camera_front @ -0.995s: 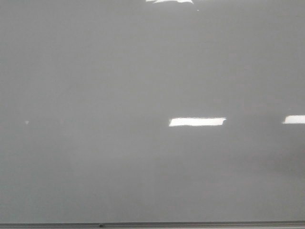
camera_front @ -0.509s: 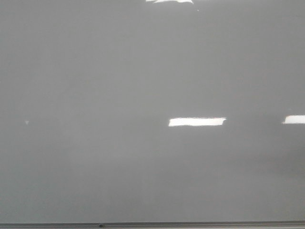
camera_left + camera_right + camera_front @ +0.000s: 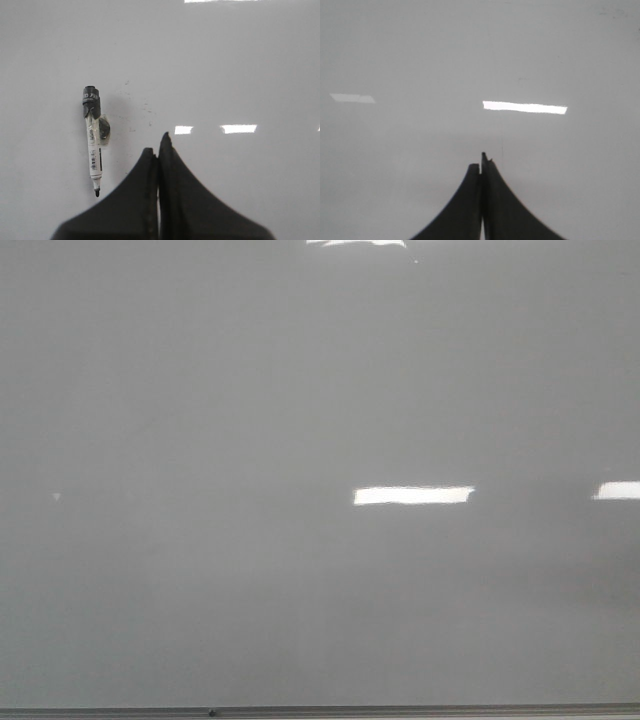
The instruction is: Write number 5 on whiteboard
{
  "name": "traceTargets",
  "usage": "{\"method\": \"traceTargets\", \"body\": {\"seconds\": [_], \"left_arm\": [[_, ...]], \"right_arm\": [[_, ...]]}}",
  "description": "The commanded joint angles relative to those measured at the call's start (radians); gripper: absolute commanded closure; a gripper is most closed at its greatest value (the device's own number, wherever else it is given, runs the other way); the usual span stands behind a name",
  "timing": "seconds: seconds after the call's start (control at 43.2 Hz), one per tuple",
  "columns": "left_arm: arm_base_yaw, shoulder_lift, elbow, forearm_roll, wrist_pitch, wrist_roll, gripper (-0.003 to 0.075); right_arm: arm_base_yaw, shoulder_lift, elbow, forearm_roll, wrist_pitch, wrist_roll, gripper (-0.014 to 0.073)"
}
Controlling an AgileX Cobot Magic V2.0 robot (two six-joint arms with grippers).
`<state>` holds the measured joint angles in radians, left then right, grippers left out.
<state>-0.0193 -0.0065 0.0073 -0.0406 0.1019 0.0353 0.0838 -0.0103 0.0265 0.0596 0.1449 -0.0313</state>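
Note:
The whiteboard (image 3: 300, 390) fills the front view, glossy pale grey, with a thin grey edge strip (image 3: 400, 710) along the bottom. No number 5 shows on it in any view. No gripper shows in the front view. In the left wrist view my left gripper (image 3: 157, 145) is shut and empty above the board (image 3: 240, 65). A white marker (image 3: 92, 137) with a black end and its tip bare lies on the board beside the fingers, apart from them. In the right wrist view my right gripper (image 3: 481, 161) is shut and empty over bare board (image 3: 420, 50).
Bright rectangular light reflections (image 3: 413, 495) lie on the board in all views. A small dark round object (image 3: 104, 128) sits against the marker. Faint dark specks (image 3: 147, 107) mark the board near it.

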Motion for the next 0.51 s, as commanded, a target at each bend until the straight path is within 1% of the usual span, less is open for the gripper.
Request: {"method": "traceTargets", "body": {"seconds": [0.0,0.139,0.255,0.324,0.394,0.486], "left_arm": [[0.000,-0.013,0.005,-0.010,-0.078,-0.006,0.0741],[0.000,-0.013,0.005,-0.010,-0.091,-0.006,0.0741],[0.000,-0.013,0.005,-0.010,-0.142,-0.006,0.0741],[0.000,-0.013,0.003,-0.010,-0.203,-0.006,0.0741],[0.000,-0.013,-0.014,-0.010,-0.275,-0.006,0.0741],[0.000,-0.010,-0.072,-0.010,-0.269,-0.006,0.0741]], "right_arm": [[-0.008,-0.019,-0.014,-0.005,-0.083,0.002,0.0661],[-0.008,-0.019,-0.014,-0.005,-0.083,0.002,0.0661],[-0.008,-0.019,-0.016,0.000,-0.096,0.002,0.0661],[-0.008,-0.019,-0.025,0.015,-0.106,0.002,0.0661],[-0.008,-0.019,-0.060,0.018,-0.093,0.002,0.0661],[-0.008,-0.019,-0.132,0.018,-0.047,0.002,0.0661]]}}
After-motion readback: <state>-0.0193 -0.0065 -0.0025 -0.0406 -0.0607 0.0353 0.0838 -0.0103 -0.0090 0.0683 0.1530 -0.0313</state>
